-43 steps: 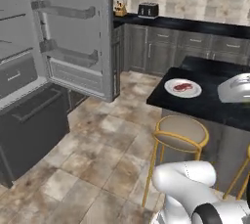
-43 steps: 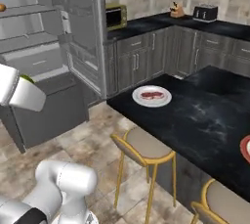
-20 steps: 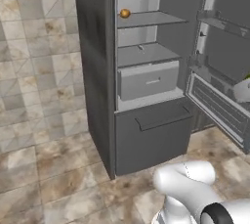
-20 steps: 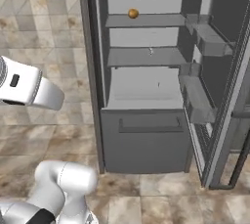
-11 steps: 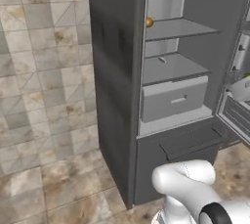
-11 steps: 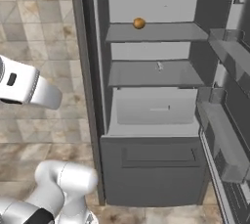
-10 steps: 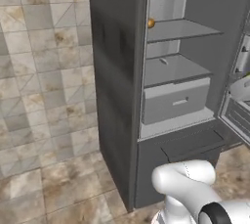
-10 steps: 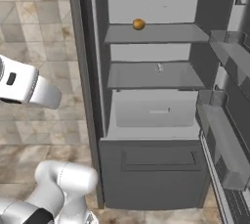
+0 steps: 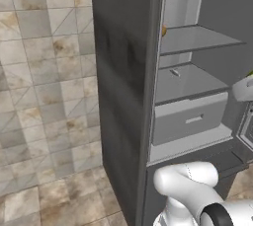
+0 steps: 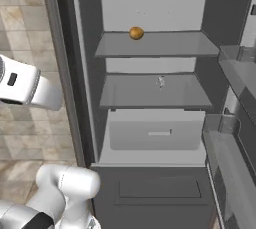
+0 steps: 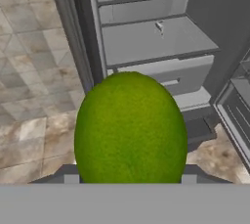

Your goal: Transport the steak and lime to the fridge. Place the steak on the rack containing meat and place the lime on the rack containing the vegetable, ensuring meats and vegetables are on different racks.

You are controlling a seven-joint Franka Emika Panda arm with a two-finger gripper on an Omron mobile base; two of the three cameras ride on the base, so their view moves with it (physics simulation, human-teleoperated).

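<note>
While the fridge stands wide open, the claw is clamped on the lime, which sits right up against the hand camera, out in front of the fridge. Inside, the orange-brown vegetable is on the upper rack, and a small pale meat piece lies on the rack below. Under that is a pale drawer. Door bins hang off to the right.

Rendered frames: even, diffuse light, no clear source. Soft shading inside the fridge; no glare. Slightly soft, low-resolution edges; lime surface mildly blurred close-up.
</note>
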